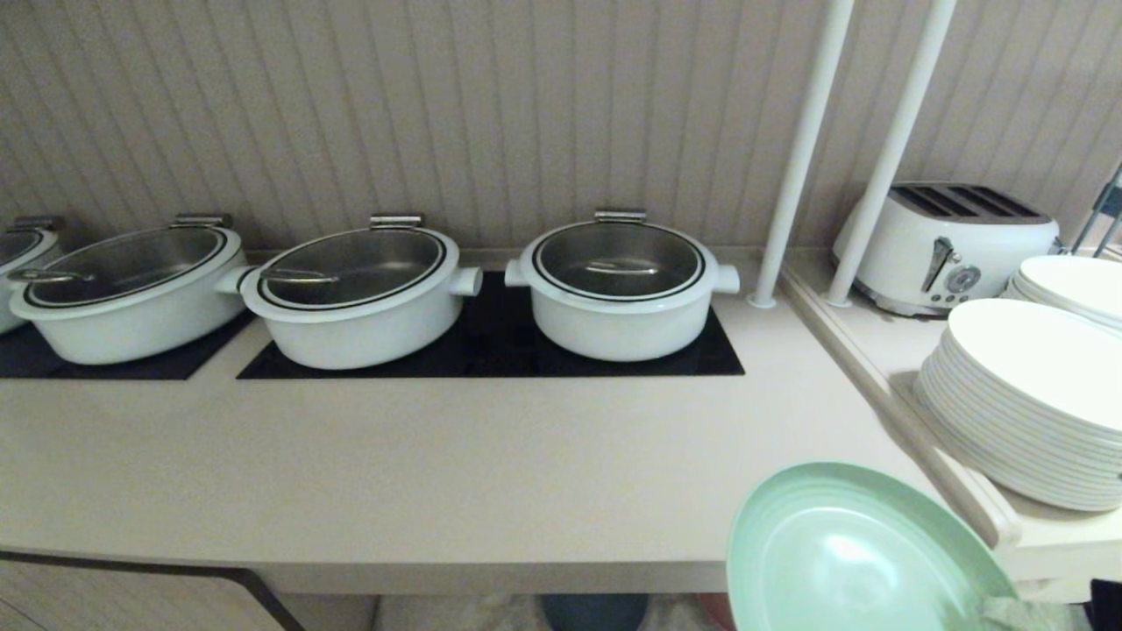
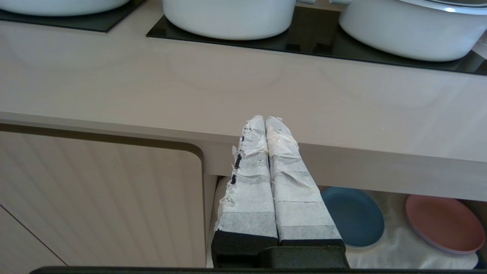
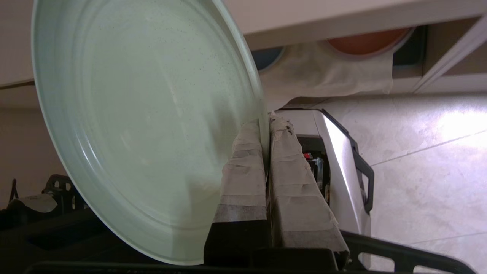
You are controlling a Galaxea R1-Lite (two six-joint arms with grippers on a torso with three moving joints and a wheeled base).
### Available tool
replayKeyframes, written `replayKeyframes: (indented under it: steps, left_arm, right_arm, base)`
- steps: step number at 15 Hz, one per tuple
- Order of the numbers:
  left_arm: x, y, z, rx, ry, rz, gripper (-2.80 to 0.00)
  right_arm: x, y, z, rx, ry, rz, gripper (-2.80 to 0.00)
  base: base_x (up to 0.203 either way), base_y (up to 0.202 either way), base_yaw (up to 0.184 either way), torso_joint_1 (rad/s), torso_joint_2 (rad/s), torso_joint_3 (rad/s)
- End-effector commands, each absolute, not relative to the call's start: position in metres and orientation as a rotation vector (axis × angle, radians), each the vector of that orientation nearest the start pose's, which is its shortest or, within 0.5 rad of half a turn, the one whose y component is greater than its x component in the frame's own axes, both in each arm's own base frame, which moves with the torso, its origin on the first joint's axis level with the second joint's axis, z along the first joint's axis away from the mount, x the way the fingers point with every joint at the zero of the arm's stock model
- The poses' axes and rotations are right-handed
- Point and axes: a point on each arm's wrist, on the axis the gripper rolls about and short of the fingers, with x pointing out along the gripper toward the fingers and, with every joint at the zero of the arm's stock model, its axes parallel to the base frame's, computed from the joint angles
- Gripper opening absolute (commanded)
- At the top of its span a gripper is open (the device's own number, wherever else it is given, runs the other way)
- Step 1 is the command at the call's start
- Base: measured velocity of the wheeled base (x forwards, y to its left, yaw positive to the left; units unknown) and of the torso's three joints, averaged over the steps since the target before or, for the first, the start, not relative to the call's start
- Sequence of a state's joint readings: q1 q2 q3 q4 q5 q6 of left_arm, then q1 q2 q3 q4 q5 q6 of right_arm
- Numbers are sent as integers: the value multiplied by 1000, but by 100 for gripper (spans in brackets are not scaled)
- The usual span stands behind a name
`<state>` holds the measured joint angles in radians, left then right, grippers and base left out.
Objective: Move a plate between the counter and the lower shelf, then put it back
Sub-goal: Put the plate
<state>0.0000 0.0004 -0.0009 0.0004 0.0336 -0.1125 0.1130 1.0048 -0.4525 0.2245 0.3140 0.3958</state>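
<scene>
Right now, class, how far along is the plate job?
Done: the plate is off the lower shelf, where only the blue plate and pink plate lie. In hand: the right gripper pinches its rim, holding it tilted by the counter's front edge. Left: setting it down. The left gripper idles, shut.

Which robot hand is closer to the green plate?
The right one. The right gripper is clamped on the rim of the green plate, holding it in the air in front of the counter. The left gripper is shut and empty, away from the plate.
</scene>
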Motion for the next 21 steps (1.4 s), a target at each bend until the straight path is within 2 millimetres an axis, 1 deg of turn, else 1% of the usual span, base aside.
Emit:
replayKeyframes:
  steps: [1,4,8,11,14,17,19,21]
  left_arm:
    - [-23,1,76,-114,-2,34,-280]
    - [-23,1,76,-114,-3,34,-280]
    - [-23,1,76,-114,-2,34,-280]
    - [-23,1,76,-114,-2,34,-280]
    - [-23,1,75,-114,-2,34,-280]
    - [-23,1,76,-114,-2,34,-280]
    - [-23,1,76,-114,-3,34,-280]
    - [-23,1,76,-114,-3,34,-280]
  right_arm:
    - [110,19,157,445,877,248,-280]
    - [130,22,169,454,873,294,-280]
    - [162,27,184,439,870,374,-280]
    - [186,35,189,440,890,435,-280]
    - [208,53,192,410,915,503,-280]
    - [232,75,190,377,947,556,-280]
    - [247,93,186,346,972,577,-280]
    - [258,114,180,297,994,581,-280]
  base:
    - [0,0,0,0,0,0]
    - [0,0,0,0,0,0]
    - [0,0,0,0,0,0]
    - [0,0,0,0,0,0]
    - [0,0,0,0,0,0]
    - [0,0,0,0,0,0]
    - [0,0,0,0,0,0]
    - [0,0,0,0,0,0]
